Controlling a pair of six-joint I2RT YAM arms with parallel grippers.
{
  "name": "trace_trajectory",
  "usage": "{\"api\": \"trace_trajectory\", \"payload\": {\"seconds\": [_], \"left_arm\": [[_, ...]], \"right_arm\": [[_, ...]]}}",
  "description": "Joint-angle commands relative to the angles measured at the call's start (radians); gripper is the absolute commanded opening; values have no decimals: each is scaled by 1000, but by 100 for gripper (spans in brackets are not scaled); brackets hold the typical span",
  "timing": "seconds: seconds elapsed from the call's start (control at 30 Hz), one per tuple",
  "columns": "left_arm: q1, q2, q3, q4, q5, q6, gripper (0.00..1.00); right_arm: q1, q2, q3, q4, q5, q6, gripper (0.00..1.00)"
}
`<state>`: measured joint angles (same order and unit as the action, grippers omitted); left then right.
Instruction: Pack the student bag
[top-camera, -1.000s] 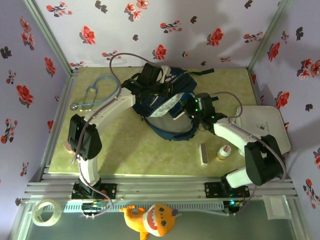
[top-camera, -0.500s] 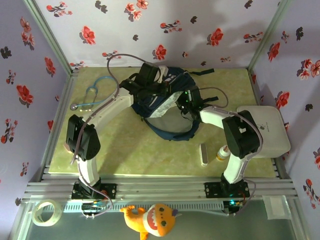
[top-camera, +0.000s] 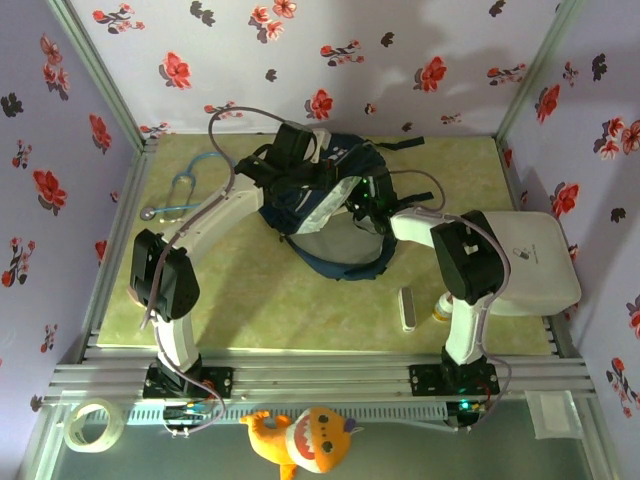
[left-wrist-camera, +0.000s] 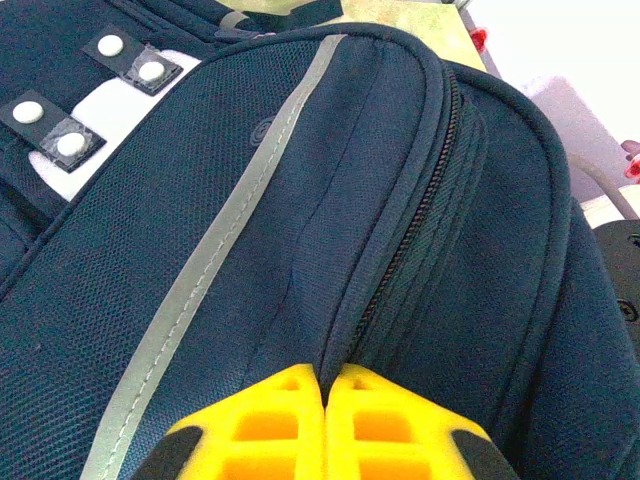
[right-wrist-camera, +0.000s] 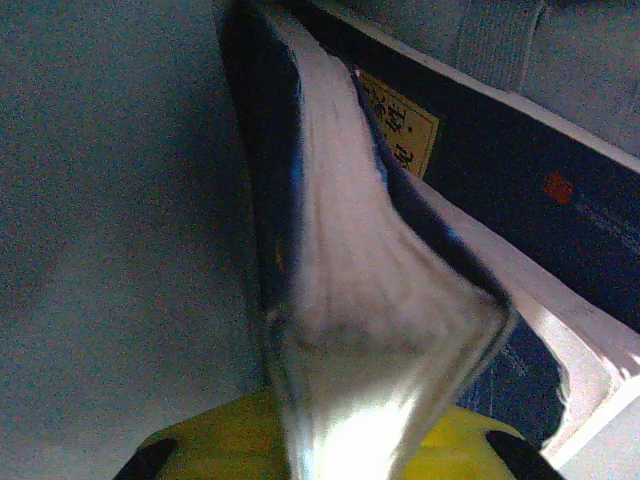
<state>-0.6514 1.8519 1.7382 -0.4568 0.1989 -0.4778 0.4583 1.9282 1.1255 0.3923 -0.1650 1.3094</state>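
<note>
Student bag (top-camera: 318, 205): lies at the far middle of the table (top-camera: 250, 300), between the two arms; its main opening gapes toward the right arm.
Left gripper (left-wrist-camera: 325, 385): yellow fingers pressed together, pinching a raised fold of the bag's navy fabric.
Left grip location: just beside the zipper (left-wrist-camera: 420, 250), on the panel crossed by a grey stripe (left-wrist-camera: 220, 240); in the top view, this gripper (top-camera: 295, 150) sits on the bag's far end.
Front patch (left-wrist-camera: 90, 110): white, with dark tabs carrying round white snaps, at the upper left of the left wrist view.
Right gripper (right-wrist-camera: 330, 450): reaches into the bag's opening (top-camera: 368, 200); a book (right-wrist-camera: 340, 250) stands between its yellow fingers, page edges toward the camera. Whether the fingers clamp the book cannot be told; the picture is blurred.
Second book (right-wrist-camera: 520, 180): dark cover with a yellow label, leaning just behind the first, inside the bag.
Stethoscope (top-camera: 190, 190): on the table, left of the bag, apart from it.
White case (top-camera: 535, 265): at the table's right edge, beside the right arm.
White bar (top-camera: 407, 308): on the table, near side of the bag.
Bottle (top-camera: 440, 313): just right of the bar, partly hidden by the right arm.
Tape roll (top-camera: 88, 422) and plush toy (top-camera: 300, 440): in front of the arm bases, off the table.
</note>
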Motion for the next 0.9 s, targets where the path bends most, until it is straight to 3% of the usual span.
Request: {"api": "trace_trajectory", "payload": {"seconds": [0.0,0.1,0.23,0.33,0.57,0.6,0.77,0.87], "left_arm": [[11,-69,30,64,34,-50,0],[18,-71,23,67,34,-61,0],[26,-75,5,81,34,-76,0],[32,-70,-18,94,37,-79,0],[39,-42,-64,104,43,-106,0],[39,-38,-71,106,47,-108,3],[45,-23,-99,95,113,-108,46],[63,-35,-141,90,126,-116,65]], "right_arm": [[-7,-45,-22,22,-29,2,31],[-17,-104,-67,13,-48,9,45],[-21,-236,-152,-110,-14,-35,55],[0,-365,-225,-254,87,-103,60],[7,-600,-351,-526,243,-142,62],[8,-626,-356,-556,262,-151,62],[8,-762,-351,-685,381,-199,71],[6,-804,-333,-722,415,-227,77]]}}
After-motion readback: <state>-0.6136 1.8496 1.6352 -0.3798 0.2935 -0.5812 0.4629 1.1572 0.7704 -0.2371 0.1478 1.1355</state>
